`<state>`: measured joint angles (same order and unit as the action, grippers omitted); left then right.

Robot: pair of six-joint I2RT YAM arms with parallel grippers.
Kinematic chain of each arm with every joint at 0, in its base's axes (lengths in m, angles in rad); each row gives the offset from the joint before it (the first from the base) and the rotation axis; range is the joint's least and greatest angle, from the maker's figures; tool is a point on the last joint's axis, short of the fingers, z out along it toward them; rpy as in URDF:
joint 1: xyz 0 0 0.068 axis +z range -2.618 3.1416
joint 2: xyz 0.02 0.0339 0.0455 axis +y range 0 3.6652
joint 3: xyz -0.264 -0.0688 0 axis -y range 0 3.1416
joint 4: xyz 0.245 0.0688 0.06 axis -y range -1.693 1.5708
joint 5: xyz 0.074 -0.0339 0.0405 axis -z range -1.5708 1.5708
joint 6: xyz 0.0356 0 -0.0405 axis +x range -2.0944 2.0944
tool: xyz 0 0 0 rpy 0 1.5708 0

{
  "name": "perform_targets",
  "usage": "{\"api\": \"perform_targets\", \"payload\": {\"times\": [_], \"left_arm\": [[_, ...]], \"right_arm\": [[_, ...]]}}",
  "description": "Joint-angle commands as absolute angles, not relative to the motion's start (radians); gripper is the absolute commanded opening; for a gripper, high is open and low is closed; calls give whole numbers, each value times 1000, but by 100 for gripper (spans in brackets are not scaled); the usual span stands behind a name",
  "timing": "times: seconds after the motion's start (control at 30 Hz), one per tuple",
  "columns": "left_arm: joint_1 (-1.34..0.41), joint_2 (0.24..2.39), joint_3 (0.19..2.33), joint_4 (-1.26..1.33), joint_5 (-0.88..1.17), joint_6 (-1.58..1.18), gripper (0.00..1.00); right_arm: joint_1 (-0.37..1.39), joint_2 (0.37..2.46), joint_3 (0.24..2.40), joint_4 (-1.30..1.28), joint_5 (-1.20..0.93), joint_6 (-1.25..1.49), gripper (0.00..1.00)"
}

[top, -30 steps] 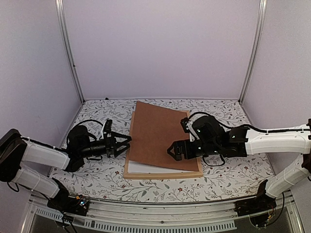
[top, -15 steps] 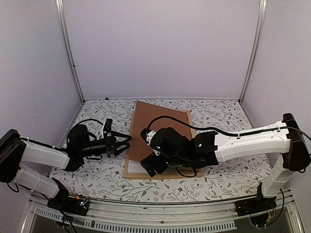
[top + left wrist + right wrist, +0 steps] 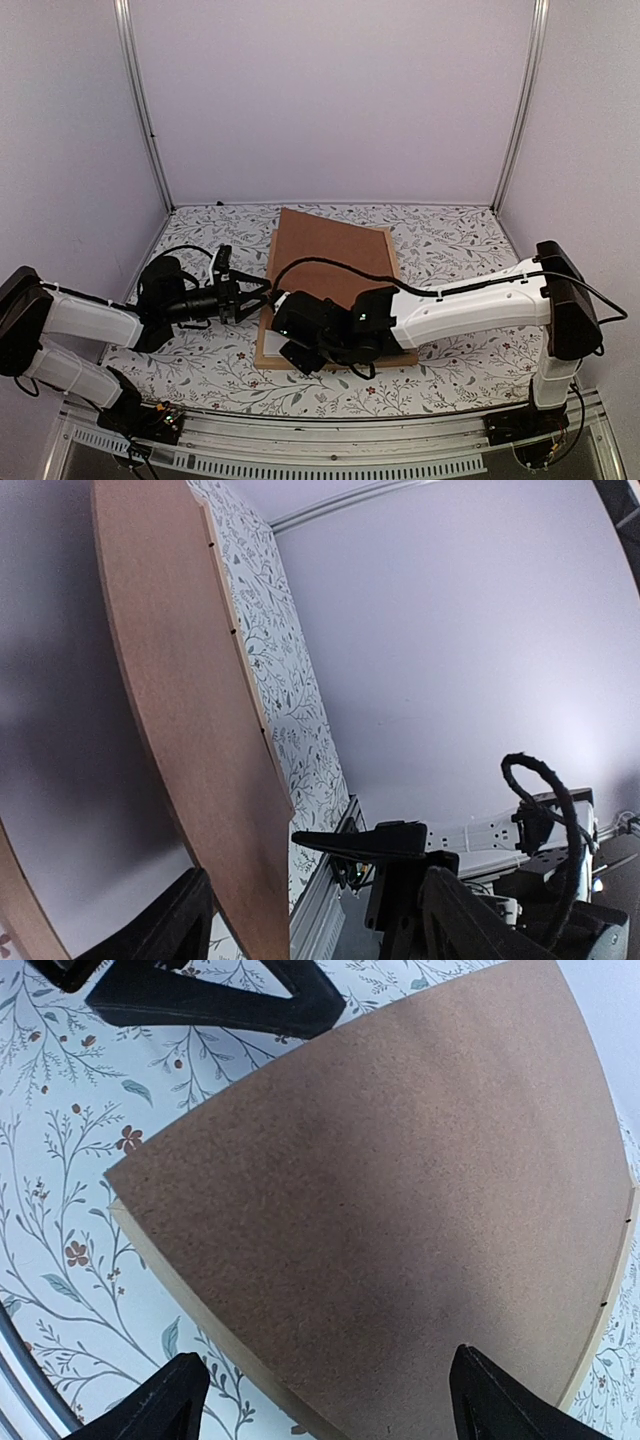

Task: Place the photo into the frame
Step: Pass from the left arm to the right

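Seen from above, the frame (image 3: pixel 404 358) lies flat at the middle of the floral table (image 3: pixel 450 225). It is a rectangle of thin, pale wood bars, visible only as a light rim along its near edge and corners. A plain brown backing board (image 3: pixel 330 255) covers nearly all of it. The left gripper (image 3: pixel 255 297) sits at the frame's left side with its jaws spread. The right gripper (image 3: pixel 298 355) is reached across over the frame's lower left corner. The left wrist view shows the board's edge (image 3: pixel 170 680) curving down the left of the picture, with this gripper's dark fingers (image 3: pixel 160 930) well apart at the bottom. In the right wrist view the brown board (image 3: pixel 380 1190) fills the picture, a pale wooden strip peeks out along its lower left edge, and the fingers (image 3: pixel 150 1405) stand wide apart, holding nothing.
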<state>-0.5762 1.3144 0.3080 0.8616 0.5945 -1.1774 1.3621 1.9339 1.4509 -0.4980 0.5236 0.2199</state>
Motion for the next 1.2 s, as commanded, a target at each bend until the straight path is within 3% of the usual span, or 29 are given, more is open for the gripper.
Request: {"api": "perform_targets", "payload": {"times": [0.0, 0.73, 1.17], "left_arm": [[-592, 1290, 333, 878, 618, -1160, 74], [-591, 1252, 313, 843, 605, -1154, 74], [-583, 1007, 361, 297, 371, -963, 76]], "right_arm": [[1362, 1971, 1510, -555, 630, 221, 85], [1322, 1943, 1520, -578, 689, 323, 68], [1299, 1874, 1444, -514, 637, 369, 66]]}}
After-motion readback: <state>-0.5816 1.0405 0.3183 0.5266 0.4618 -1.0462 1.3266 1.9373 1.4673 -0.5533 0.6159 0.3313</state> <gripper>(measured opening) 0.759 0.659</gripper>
